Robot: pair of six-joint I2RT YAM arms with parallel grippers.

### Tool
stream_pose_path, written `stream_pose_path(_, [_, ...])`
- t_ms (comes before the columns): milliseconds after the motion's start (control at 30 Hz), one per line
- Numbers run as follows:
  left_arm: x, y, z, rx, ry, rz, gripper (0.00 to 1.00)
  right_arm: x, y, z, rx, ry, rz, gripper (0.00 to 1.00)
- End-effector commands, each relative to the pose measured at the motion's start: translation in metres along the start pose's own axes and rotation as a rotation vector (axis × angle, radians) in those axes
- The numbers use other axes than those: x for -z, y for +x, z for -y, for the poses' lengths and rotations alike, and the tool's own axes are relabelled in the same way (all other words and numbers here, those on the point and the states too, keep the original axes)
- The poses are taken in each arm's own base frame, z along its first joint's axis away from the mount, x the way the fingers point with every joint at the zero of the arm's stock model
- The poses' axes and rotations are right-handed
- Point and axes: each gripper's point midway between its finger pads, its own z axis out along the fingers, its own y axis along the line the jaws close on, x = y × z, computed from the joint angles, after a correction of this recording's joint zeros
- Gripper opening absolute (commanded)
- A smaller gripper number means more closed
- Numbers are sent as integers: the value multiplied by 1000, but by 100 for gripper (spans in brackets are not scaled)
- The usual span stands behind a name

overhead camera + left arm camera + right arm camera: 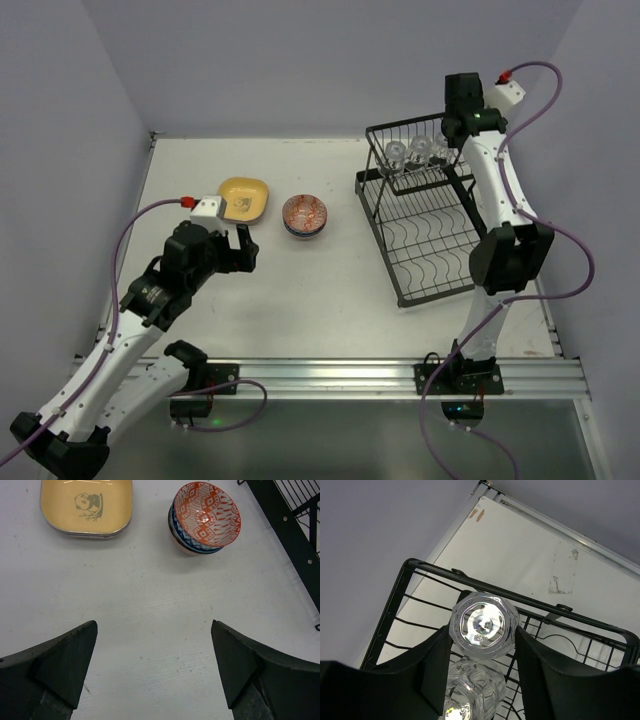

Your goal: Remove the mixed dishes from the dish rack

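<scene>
In the rack's [432,566] upper shelf the right claw [482,632] grips a glass [482,624] by both sides, other glasses just below it, while the left claw [154,630] hangs wide over the counter [150,590] near the yellow plate [86,505] and stacked bowls [205,517].

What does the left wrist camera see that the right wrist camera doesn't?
Only the left wrist view shows the yellow plate with an animal picture, the stacked bowls with a red-patterned one on top, and the open left gripper. Only the right wrist view shows the right gripper with a finger on each side of a clear glass, and more glasses below it. Both show the white table and part of the black dish rack.
</scene>
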Motion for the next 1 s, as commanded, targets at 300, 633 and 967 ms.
stream_pose_path(300, [2, -11, 2, -10, 6, 52, 100, 18, -30, -5, -86, -54, 57, 25])
stream_pose_path(633, [2, -11, 0, -7, -6, 55, 100, 49, -67, -14, -105, -164, 109, 24])
stream_pose_path(967, [2, -13, -2, -3, -23, 57, 100, 74, -86, -14, -105, -257, 144, 21])
